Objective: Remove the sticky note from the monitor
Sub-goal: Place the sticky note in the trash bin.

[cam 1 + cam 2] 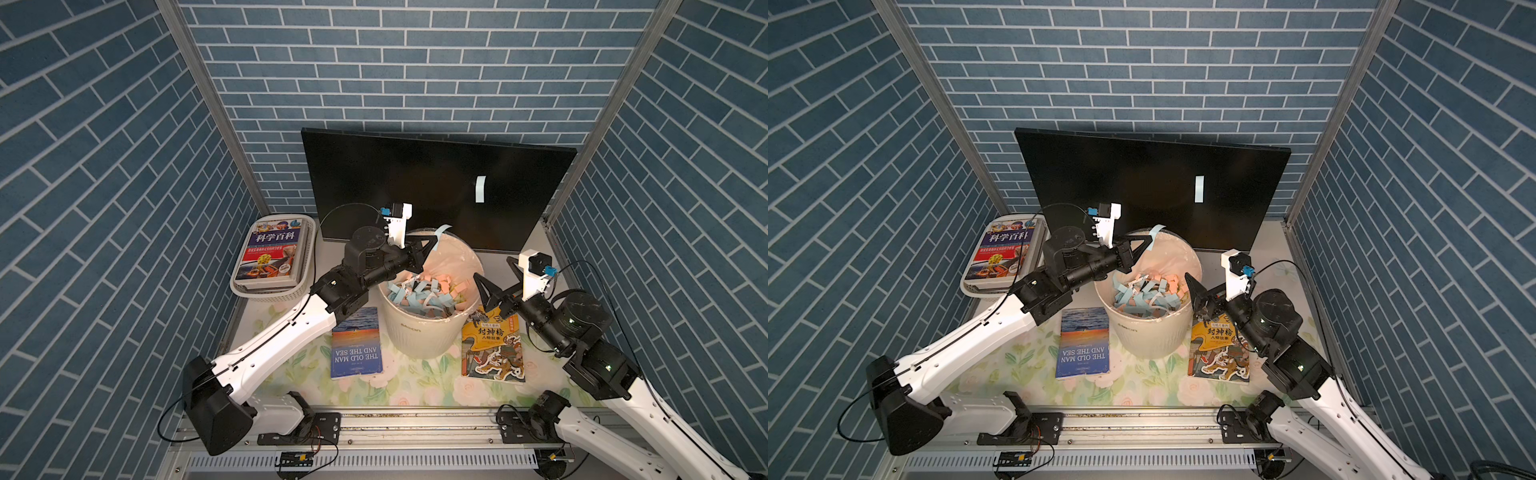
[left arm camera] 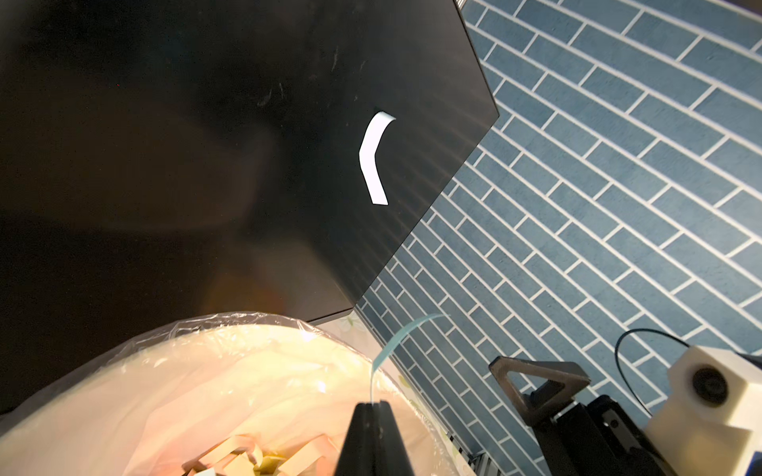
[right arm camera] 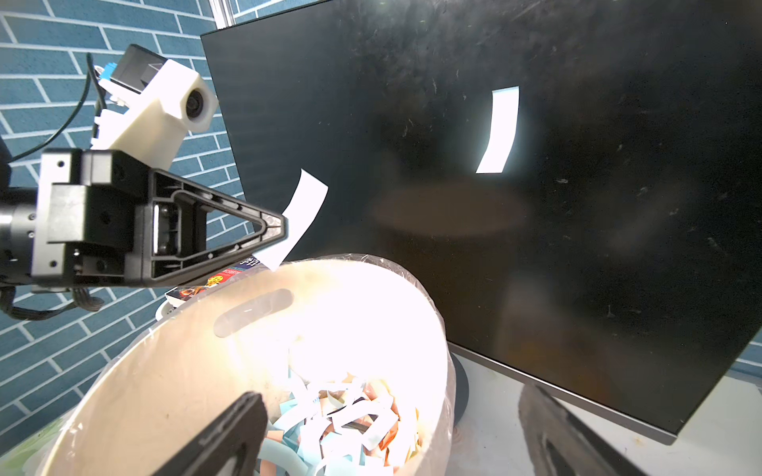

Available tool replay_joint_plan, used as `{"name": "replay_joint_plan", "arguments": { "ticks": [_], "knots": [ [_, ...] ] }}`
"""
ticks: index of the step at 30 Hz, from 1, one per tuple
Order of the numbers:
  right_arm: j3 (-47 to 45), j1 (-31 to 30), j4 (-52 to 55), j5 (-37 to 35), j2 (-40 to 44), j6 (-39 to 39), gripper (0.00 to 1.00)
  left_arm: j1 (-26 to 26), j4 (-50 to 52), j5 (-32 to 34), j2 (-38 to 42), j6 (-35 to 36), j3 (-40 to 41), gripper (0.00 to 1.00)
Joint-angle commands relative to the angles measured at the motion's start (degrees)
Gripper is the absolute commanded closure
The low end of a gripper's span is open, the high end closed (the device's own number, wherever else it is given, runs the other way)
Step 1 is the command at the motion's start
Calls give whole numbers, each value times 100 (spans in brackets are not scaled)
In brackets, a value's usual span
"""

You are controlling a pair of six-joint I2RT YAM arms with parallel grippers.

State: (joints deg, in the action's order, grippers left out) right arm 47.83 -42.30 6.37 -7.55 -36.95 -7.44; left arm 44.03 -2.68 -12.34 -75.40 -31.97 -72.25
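Note:
The black monitor (image 1: 436, 178) (image 1: 1142, 174) leans at the back. A pale blue sticky note (image 1: 480, 189) (image 1: 1199, 189) (image 2: 373, 158) (image 3: 499, 132) is stuck upright on the right half of its screen. My left gripper (image 1: 432, 243) (image 1: 1148, 241) (image 2: 373, 406) hangs over the far rim of the white bin (image 1: 419, 332) (image 3: 144, 391). It is shut on another pale blue sticky note (image 1: 440, 233) (image 2: 396, 342) (image 3: 303, 214), which curls up from the fingertips. My right gripper (image 1: 496, 276) (image 3: 391, 437) stands open by the bin's right rim, holding nothing.
The bin holds several blue, pink and white paper strips (image 1: 428, 291). A white basket (image 1: 266, 293) with a book stands at the left. A blue book (image 1: 356, 343) and a yellow book (image 1: 492, 345) lie flat on either side of the bin. Brick-patterned walls enclose the table.

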Motion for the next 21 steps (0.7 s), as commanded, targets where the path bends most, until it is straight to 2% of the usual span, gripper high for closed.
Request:
{"name": "replay_joint_plan", "arguments": {
  "ticks": [1, 7, 11, 21],
  "knots": [
    [7, 21, -198, -49, -16, 89, 0, 76, 488, 349, 150, 429, 55, 100],
    [11, 18, -206, -45, -60, 85, 0, 170, 956, 716, 169, 735, -17, 100],
    [15, 18, -207, -48, -92, 85, 0, 211, 1165, 858, 146, 872, -41, 95],
    [134, 25, -189, -50, -257, 85, 0, 228, 1280, 882, 125, 1016, 26, 57]
  ]
}}
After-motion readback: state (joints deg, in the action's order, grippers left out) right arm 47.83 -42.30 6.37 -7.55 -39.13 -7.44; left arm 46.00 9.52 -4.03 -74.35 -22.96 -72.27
